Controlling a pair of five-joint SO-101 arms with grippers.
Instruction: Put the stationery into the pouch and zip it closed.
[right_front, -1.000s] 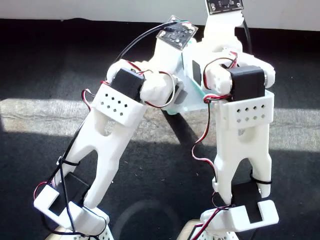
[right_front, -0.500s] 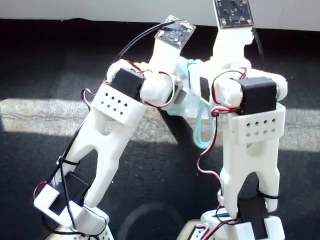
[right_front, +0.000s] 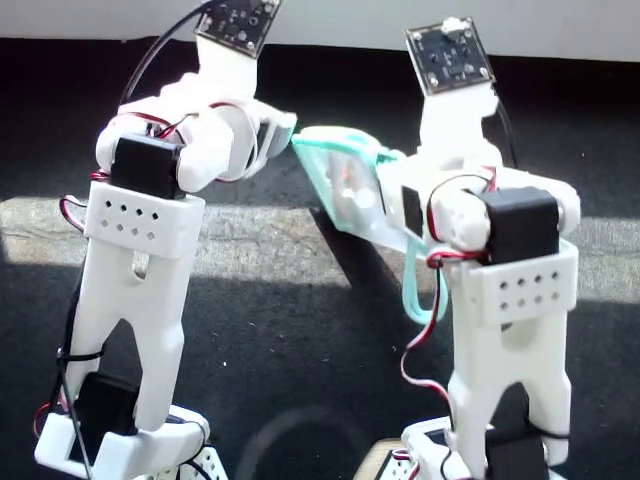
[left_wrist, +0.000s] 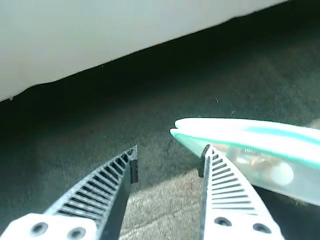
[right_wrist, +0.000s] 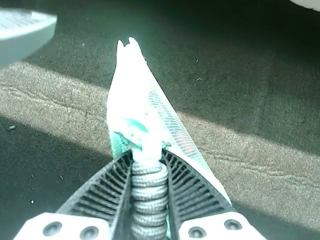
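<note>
We see the right gripper (right_wrist: 146, 152) clamped on one end of the clear, teal-trimmed plastic pouch (right_front: 350, 190), held above the dark mat (right_front: 250, 350), and the left gripper (left_wrist: 169, 152) spread wide beside the pouch's other end.

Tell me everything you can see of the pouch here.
The pouch is flat, seemingly clear plastic, with teal edging and a teal loop hanging from it. Small things show inside. It is held off the dark mat, tilted, by the right pincer, shut on one end. The open left pincer sits at the other end, one finger beside its edge. Whether the zip is shut cannot be told.
</note>
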